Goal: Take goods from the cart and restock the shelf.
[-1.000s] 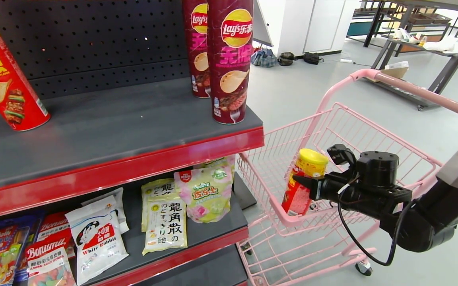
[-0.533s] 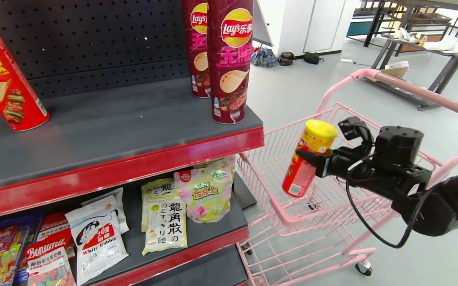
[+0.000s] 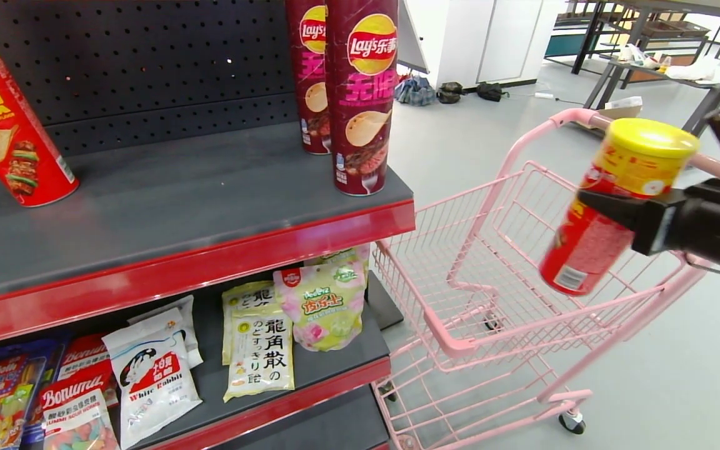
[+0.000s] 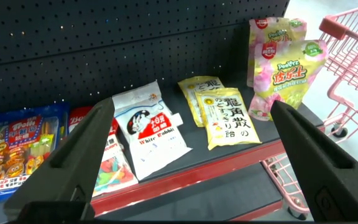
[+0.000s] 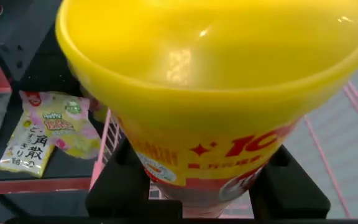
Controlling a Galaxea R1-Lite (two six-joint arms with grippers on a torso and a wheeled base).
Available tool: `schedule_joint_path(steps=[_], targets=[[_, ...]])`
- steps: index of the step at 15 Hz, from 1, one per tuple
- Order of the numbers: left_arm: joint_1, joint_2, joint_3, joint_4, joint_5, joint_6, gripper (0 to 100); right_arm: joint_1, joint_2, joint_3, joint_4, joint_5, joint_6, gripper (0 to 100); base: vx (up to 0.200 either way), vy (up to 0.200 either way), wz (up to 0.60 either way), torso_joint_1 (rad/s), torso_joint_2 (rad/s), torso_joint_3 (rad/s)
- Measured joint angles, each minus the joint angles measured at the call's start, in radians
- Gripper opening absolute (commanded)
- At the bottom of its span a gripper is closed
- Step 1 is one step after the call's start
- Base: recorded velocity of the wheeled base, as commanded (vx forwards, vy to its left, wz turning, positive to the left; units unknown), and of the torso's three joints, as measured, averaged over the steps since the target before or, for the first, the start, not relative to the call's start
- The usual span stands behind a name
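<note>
A red can with a yellow lid [image 3: 638, 156] hangs tilted above the pink cart [image 3: 441, 331], lifted out of its basket. My right gripper [image 3: 622, 212] is shut on the can's middle, coming in from the right. The right wrist view looks down on the yellow lid [image 5: 216, 62], with a black finger [image 5: 126, 186] on each side of the can's body. My left gripper [image 4: 191, 174] stands open and holds nothing, facing the lower shelf [image 4: 229, 165] of snack bags. The cart basket looks bare under the can.
The upper shelf [image 3: 179, 194] is grey with a red front edge. Two maroon chip tubes [image 3: 363, 94] stand at its right end and a red tube [image 3: 4, 125] leans at the left, with free board between. Several snack bags [image 3: 260, 350] lie on the lower shelf.
My right gripper has raised the can out of the cart basket, up and to the right, closer to the head camera. Shelf goods and cart have not moved.
</note>
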Motion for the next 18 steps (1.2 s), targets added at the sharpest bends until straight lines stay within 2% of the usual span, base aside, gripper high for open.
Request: schedule_joint_path(steps=[2,4,6,11,18], targets=[[0.0,0.0,0.0,0.0,0.0,0.0,100,-0.035,-0.172,0.037,0.183,-0.027,-0.001,0,0.0,0.0,0.0,0.0,0.0,0.0],[0.0,0.0,0.0,0.0,0.0,0.0,100,-0.077,-0.347,0.067,0.454,-0.04,-0.002,0,0.0,0.0,0.0,0.0,0.0,0.0],[0.0,0.0,0.0,0.0,0.0,0.0,100,-0.128,-0.474,0.098,0.574,-0.046,-0.002,0,0.0,0.0,0.0,0.0,0.0,0.0],[0.0,0.0,0.0,0.0,0.0,0.0,100,-0.179,-0.606,0.135,0.593,-0.049,-0.004,0,0.0,0.0,0.0,0.03,-0.1,-0.072],[0.0,0.0,0.0,0.0,0.0,0.0,100,-0.182,-0.636,0.155,0.593,-0.046,-0.007,0,0.0,0.0,0.0,0.166,-0.51,-0.348]])
